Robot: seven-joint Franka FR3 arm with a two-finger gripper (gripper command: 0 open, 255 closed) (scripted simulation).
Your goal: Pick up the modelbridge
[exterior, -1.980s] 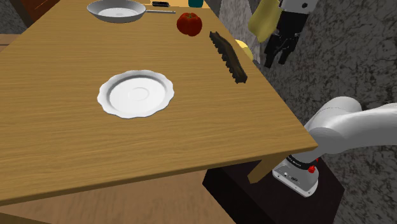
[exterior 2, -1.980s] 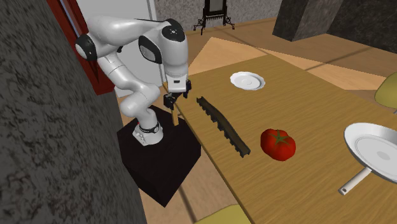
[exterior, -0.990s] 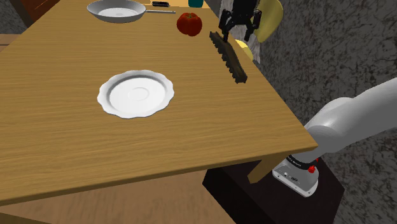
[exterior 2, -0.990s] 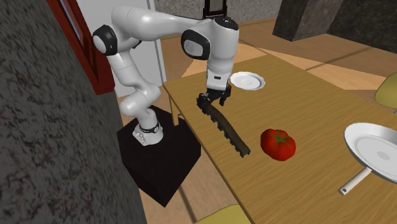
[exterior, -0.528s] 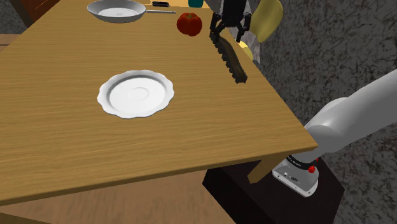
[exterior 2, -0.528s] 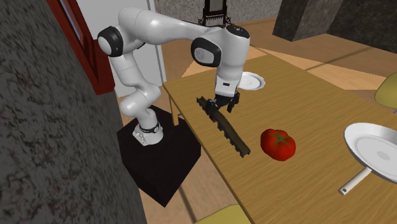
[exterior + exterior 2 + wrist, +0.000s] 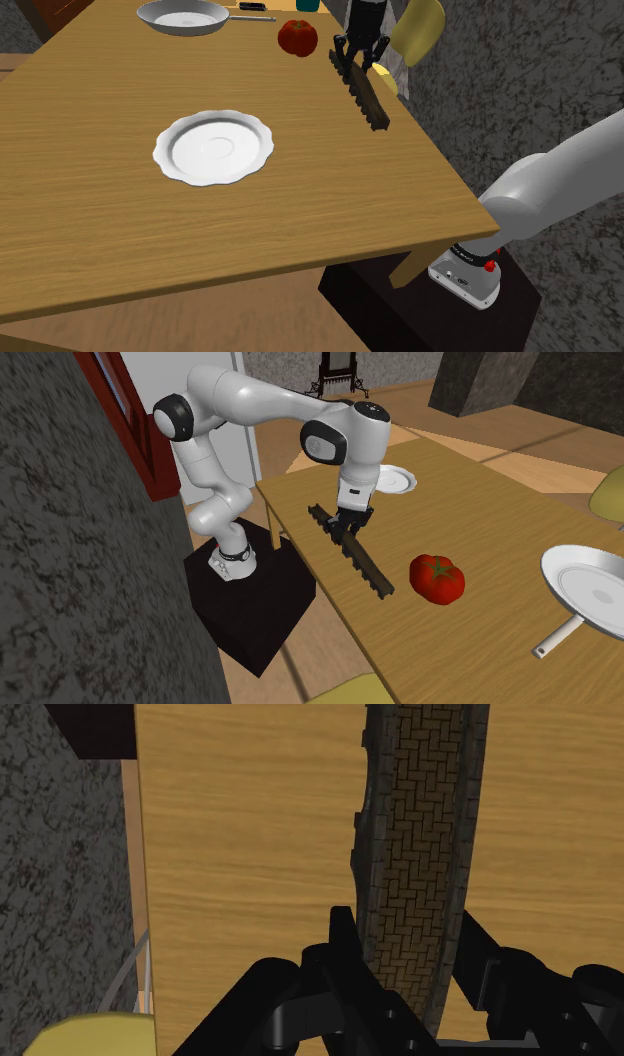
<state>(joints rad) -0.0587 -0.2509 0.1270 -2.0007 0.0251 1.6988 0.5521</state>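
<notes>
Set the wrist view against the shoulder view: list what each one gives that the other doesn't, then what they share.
The wrist view adds the brick pattern on the deck of the model bridge, and the fingers of the gripper standing apart on either side of it. The shoulder view adds the white plate, the tomato, the frying pan and the arm. Both give the dark bridge lying flat near the wooden table's edge, the gripper over it, and a yellow thing beside the table.
</notes>
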